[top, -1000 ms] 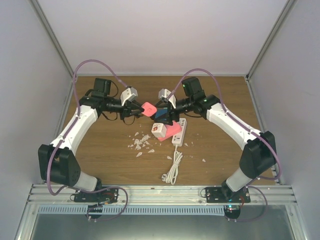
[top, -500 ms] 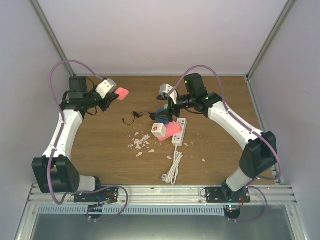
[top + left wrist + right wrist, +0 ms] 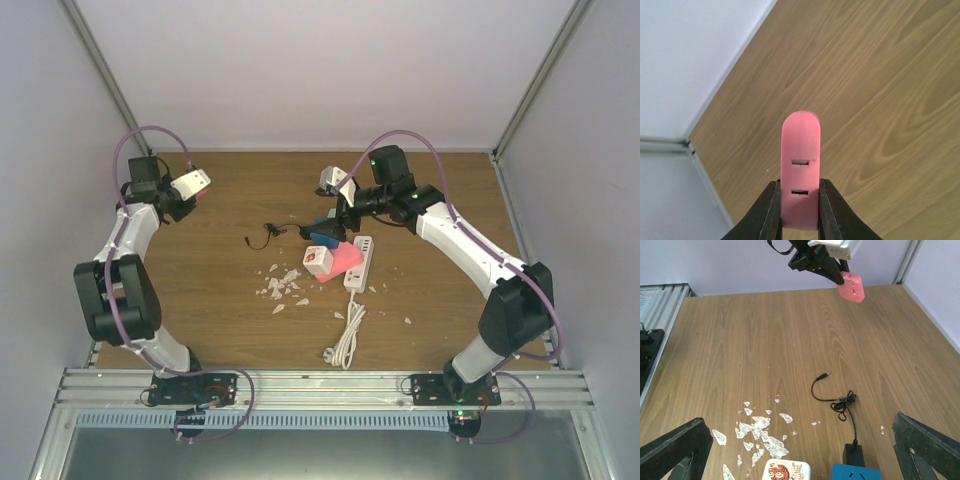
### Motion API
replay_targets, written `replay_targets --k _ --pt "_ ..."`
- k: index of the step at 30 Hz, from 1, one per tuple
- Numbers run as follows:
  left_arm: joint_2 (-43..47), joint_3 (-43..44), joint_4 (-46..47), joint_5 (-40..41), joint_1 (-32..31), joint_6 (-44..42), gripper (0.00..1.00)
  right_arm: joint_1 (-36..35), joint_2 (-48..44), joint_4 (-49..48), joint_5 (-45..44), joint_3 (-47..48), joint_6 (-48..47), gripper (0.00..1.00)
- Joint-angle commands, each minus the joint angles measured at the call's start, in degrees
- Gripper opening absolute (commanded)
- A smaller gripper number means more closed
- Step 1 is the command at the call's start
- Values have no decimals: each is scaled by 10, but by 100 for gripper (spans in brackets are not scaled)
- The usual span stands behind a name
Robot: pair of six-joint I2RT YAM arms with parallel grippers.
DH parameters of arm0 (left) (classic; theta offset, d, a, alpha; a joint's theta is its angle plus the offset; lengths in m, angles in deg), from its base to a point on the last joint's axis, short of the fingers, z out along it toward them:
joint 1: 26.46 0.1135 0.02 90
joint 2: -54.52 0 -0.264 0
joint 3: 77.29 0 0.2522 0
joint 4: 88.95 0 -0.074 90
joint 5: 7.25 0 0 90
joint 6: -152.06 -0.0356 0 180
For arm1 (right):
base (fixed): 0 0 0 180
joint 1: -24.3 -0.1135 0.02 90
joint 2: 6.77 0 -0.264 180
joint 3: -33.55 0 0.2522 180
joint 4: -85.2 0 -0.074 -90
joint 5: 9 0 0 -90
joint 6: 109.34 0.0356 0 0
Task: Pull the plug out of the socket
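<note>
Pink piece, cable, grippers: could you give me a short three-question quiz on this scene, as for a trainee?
1. True or false: the left gripper is shut on the pink piece.
2. The black cable lies: A on the wooden table; B dangling in the air; C inside a box.
3. Fill in: the right gripper's jaws stand ____.
Key: 1 true; 2 A; 3 open.

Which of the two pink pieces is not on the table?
The slotted pink piece clamped in the left gripper, in the air; the other pink piece lies beside the white power strip.
</note>
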Motion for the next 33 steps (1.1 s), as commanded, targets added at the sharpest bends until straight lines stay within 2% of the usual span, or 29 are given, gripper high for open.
replay_targets --k 1,9,18,23,33 --pt "-43 29 113 70 20 -62 0 3 10 -8 -17 9 -14 100" --pt "-179 123 153 154 24 -80 0 4 17 -11 -31 5 -18 100" --pt "-276 171 236 229 22 -100 0 5 25 -21 -39 0 -21 100" --pt "-310 182 264 231 21 -117 1 5 34 -13 -44 10 -23 100" --pt "-324 158 231 214 13 -118 5 6 38 -2 -48 9 -32 100"
